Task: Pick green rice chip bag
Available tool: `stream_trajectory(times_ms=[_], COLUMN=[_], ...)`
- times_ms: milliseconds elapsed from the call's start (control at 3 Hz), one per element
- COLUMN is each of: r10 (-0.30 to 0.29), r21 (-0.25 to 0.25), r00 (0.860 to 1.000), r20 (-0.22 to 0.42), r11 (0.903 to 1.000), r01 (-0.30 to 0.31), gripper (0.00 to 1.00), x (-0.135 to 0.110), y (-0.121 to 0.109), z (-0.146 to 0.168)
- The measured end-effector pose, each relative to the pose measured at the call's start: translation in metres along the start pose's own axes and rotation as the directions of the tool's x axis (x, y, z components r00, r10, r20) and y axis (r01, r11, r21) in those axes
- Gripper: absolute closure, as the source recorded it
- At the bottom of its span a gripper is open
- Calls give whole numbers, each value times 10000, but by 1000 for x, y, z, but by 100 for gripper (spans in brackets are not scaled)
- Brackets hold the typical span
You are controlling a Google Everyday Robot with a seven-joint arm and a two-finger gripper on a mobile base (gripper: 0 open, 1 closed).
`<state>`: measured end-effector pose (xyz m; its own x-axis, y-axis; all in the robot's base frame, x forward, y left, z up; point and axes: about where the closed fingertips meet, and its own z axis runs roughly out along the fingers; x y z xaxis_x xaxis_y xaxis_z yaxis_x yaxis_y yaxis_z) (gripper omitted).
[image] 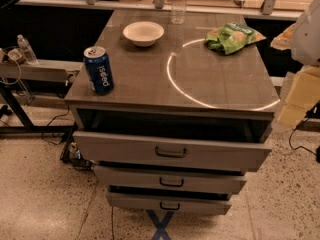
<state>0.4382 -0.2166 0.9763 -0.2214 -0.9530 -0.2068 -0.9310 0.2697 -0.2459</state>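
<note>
The green rice chip bag (232, 37) is a crumpled bright-green foil bag lying on the far right part of the grey cabinet top (150, 79). My gripper (298, 100) shows as pale yellowish parts at the right edge of the view, beside the cabinet's right side. It is nearer to the camera than the bag and off to the bag's right. A white arm part (307, 31) sits above it. The gripper touches nothing on the cabinet top.
A white bowl (143, 33) stands at the far middle, a blue soda can (99, 69) at the near left corner, and a clear bottle (178, 4) at the far edge. Three drawers (171, 154) stand pulled out in front. A table with a water bottle (26, 49) is on the left.
</note>
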Motion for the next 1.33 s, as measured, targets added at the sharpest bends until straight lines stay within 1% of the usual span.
stream_trajectory(times_ms=[333, 667, 1000, 1333], r10=[0, -121, -373, -673], r21=[2, 203, 723, 1793], r00=[10000, 9989, 9933, 9814], r20=[1, 450, 1098, 1796], r11=[10000, 9997, 9969, 9832], r01=[0, 112, 294, 346], gripper=[0, 0, 0, 0], x=[0, -15, -38, -59], y=[0, -20, -70, -141], z=[0, 11, 33, 54])
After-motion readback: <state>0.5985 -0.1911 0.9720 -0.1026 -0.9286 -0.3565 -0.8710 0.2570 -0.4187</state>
